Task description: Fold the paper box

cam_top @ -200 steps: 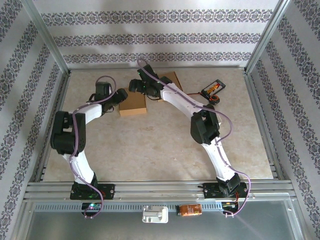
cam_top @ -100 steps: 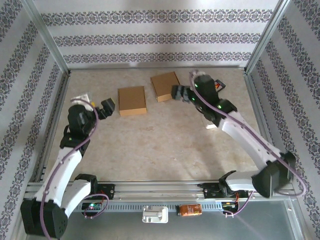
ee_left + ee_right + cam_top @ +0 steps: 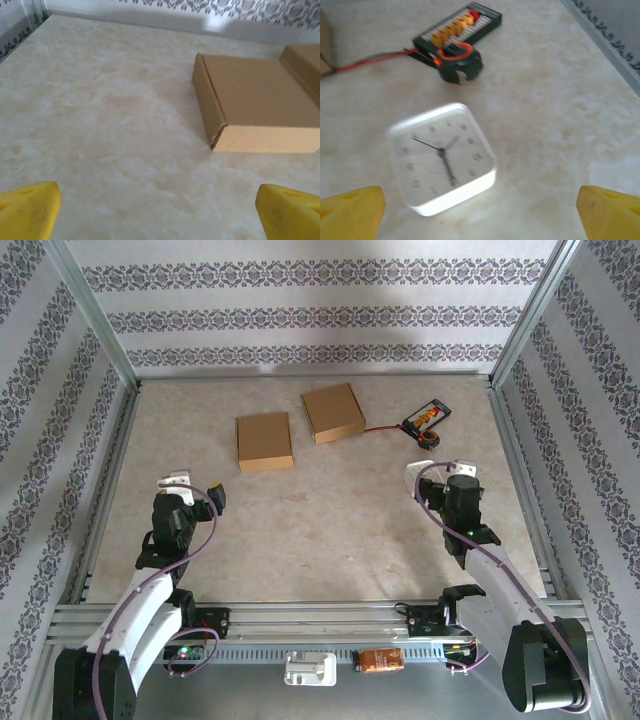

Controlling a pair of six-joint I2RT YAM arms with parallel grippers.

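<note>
A lab test cell — aluminium frame (image 3: pixel 97 320), wallpapered panels (image 3: pixel 310 315), marble-look table (image 3: pixel 320 510).

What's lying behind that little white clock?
Beyond the clock: a round black-and-orange gadget and a black board with a red wire. Whatever is beneath the clock is hidden.

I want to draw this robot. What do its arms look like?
The left arm and right arm are white with black joints, each trailing a purple cable. The left end effector and right end effector have bright yellow fingertips.
</note>
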